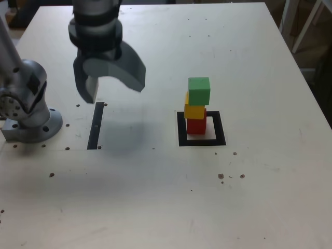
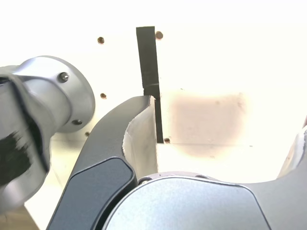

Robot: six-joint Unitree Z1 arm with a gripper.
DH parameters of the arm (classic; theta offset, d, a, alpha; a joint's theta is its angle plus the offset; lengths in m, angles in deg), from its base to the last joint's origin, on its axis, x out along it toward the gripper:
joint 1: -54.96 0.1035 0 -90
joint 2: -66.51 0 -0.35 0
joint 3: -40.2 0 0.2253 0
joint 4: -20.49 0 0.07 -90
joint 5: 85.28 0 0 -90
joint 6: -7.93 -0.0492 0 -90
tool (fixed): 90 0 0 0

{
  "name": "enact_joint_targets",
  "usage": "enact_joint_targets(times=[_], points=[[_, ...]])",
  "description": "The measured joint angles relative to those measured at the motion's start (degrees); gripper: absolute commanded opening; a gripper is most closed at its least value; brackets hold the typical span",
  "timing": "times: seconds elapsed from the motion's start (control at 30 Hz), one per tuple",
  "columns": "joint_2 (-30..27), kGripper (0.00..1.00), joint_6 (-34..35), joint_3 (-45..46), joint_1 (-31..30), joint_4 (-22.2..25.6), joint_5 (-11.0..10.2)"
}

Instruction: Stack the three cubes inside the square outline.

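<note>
In the exterior view the three cubes stand as one tower inside the square outline (image 1: 202, 129): the red cube (image 1: 196, 125) at the bottom, the yellow cube (image 1: 194, 109) on it, the green cube (image 1: 199, 91) on top, set slightly askew. My gripper (image 1: 113, 87) hangs well off to the tower's left in that view, above the table, open and holding nothing. The wrist view shows the open gripper (image 2: 225, 120) with only bare table and its shadow between the jaws; the cubes do not show there.
A straight black strip (image 1: 96, 126) (image 2: 150, 76) lies on the table under the gripper. The arm's grey base (image 1: 28, 111) (image 2: 53, 103) stands at the exterior view's left. Small screw holes dot the pale table (image 1: 155, 197).
</note>
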Motion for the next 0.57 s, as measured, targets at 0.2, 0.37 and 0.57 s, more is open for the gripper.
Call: enact_joint_targets(times=[0.2, 0.37, 0.57], points=[[1.24, 1.0, 0.09, 11.9, -0.02, -8.8, 1.0], [1.97, 1.0, 0.11, 14.05, -0.02, -10.69, 1.04], [1.96, 1.0, 0.25, 14.21, -0.02, -10.86, 0.88]])
